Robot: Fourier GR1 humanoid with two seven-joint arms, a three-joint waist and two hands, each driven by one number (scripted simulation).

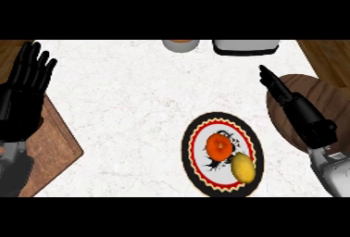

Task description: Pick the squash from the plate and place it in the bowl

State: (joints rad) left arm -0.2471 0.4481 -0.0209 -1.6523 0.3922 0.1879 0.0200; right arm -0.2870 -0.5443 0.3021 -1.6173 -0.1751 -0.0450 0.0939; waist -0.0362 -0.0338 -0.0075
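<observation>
A round plate (193, 159) with a black rim and a red zigzag band lies right of the counter's middle. Two pieces of produce rest on it: a round orange one (220, 145) at its centre and a yellow oval one (242, 167), which looks like the squash, at its lower right rim. A brown bowl (322, 92) stands at the right edge, partly hidden by my right hand (298, 110). That hand hovers over the bowl with straight fingers pointing up and left, holding nothing. My left hand (21, 95) rests open at the left edge, fingers up.
A brown cutting board (54, 143) lies under my left forearm. At the counter's far edge stand a small cup with orange contents (181, 45) and a white and grey appliance (246, 46). Wooden floor shows past both far corners.
</observation>
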